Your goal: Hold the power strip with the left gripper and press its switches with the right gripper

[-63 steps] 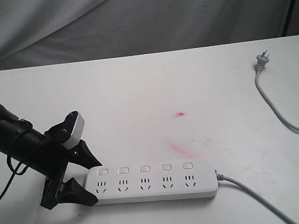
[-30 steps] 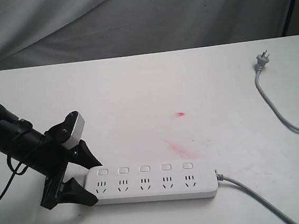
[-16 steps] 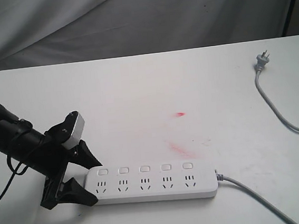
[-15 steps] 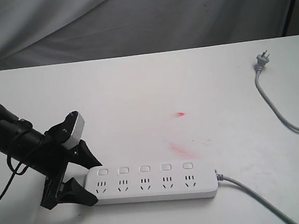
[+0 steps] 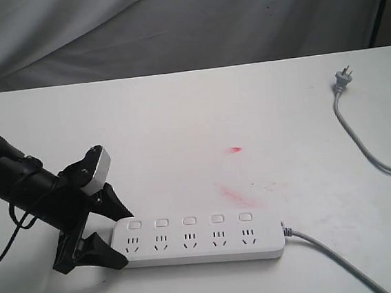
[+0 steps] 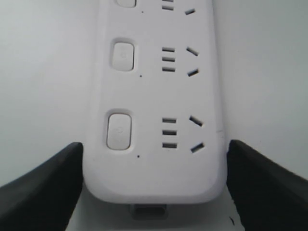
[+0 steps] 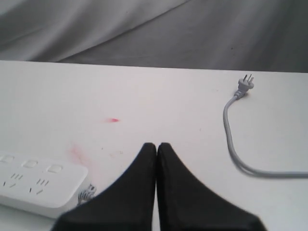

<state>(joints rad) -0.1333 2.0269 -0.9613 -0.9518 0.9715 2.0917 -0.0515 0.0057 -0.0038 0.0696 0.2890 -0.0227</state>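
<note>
Nothing has changed over the last 2 seconds: arm, strip and cable lie exactly as they did. By my reading the hold is settled and the task is waiting on the pressing hand.

Nearest the front edge, the left gripper (image 5: 125,238) is clamped across the cable-free end of the power strip (image 5: 204,239). In the left wrist view its 2 black fingers (image 6: 43,187) meet the strip's 2 long edges. The strip lies flat and lengthwise along the front of the white table (image 5: 179,120). None of the 5 switches (image 5: 189,220), 1 above each socket, has anything touching it.

The right gripper (image 7: 157,144) is clenched on nothing, fingers pressed together. It hangs apart from the strip, beyond the end where the cable (image 5: 331,258) leaves (the exterior view does not catch it at all). So no press has begun. The closed tips look narrow enough to poke 1 button at a time.

Further back, the tabletop carries 2 red marks (image 5: 236,195), a smear just behind the strip and a dot beyond it. The grey cable loops off the right edge and back to its plug (image 5: 342,80), which lies near the far right corner. Behind the table hangs a creased grey cloth (image 5: 204,21), with a dark stand (image 5: 383,4) at its right edge.
</note>
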